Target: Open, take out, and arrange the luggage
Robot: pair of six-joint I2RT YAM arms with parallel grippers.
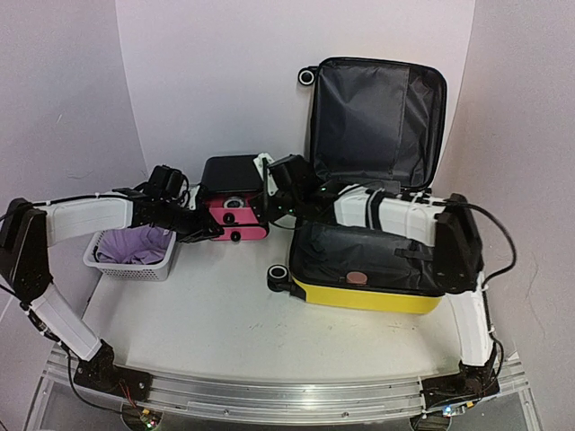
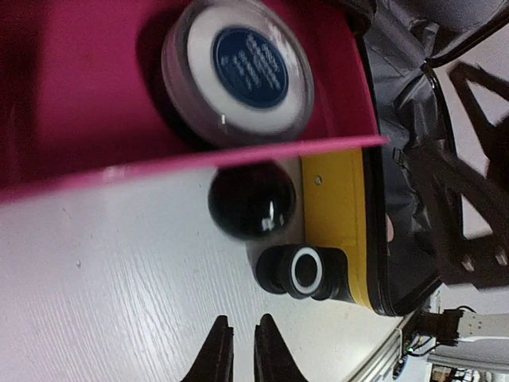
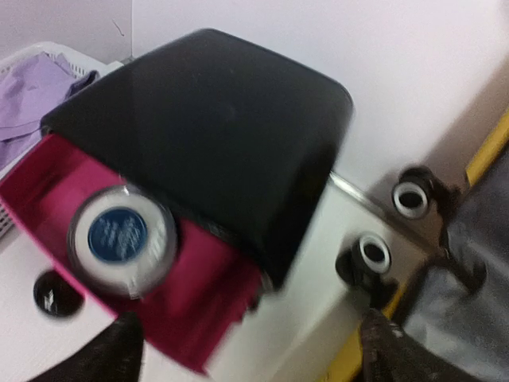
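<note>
So the luggage (image 1: 364,269) was already open here, sitting on the right half of the table (image 1: 216,323). The yellow base lay flat on the near side, and the lid was propped up against the far wall with the dark lining showing. I'd call this the take-out-and-arrange stage.

Just left of it sat the black-and-pink drawer box (image 1: 232,180). Its pink drawer (image 3: 56,179) was pulled out, with a round blue-labelled tin (image 2: 237,70) lying inside. Further left was a white mesh basket (image 1: 135,268) holding purple cloth (image 1: 135,244).

Both arms were crowded around the box. The left gripper (image 2: 238,354) hovered over bare table in front of the drawer, fingers nearly pressed together with nothing between them. The right gripper (image 3: 254,358) was on the suitcase side, jaws spread wide and empty.

My guess at the next move: either the left pushes the drawer shut at its black knob (image 2: 252,200), or the right goes back into the suitcase. The push would need to be straight so the box doesn't skid. There was a small round brownish thing (image 1: 357,277) on the lining, but I couldn't tell what it was.

Only the top view showed the whole layout and the suitcase's insides. The left wrist view was the one that showed the near-shut fingers, plus a suitcase wheel (image 2: 306,272) right next to the knob. The right wrist view was blurry but showed the box's black top with the basket behind it.
</note>
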